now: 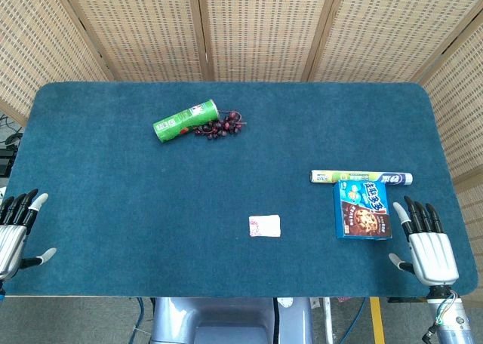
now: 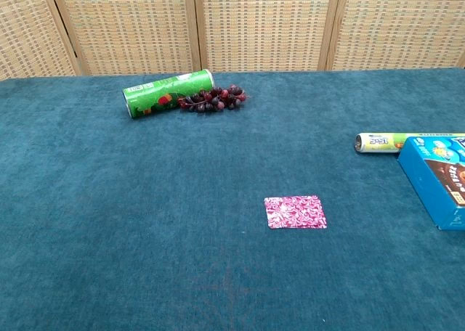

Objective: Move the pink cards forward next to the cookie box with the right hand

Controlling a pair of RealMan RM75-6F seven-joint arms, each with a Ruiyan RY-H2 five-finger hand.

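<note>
A: Looking at the small flat pink patterned pack of cards (image 2: 295, 212), it lies alone on the blue felt table (image 1: 113, 178), well left of the blue cardboard cookie box (image 1: 362, 210), untouched.

B: And the hands?

A: The right hand (image 1: 427, 247) hovers over the table's near edge just right of the box, fingers spread, empty; the left hand (image 1: 16, 231) likewise (partly cut off).

B: Risks?

A: Reaching across could nudge the box or the foil-wrapped tube (image 1: 361, 177) behind it. Thin cards may slip from the fingers. The chest view shows neither hand.
</note>
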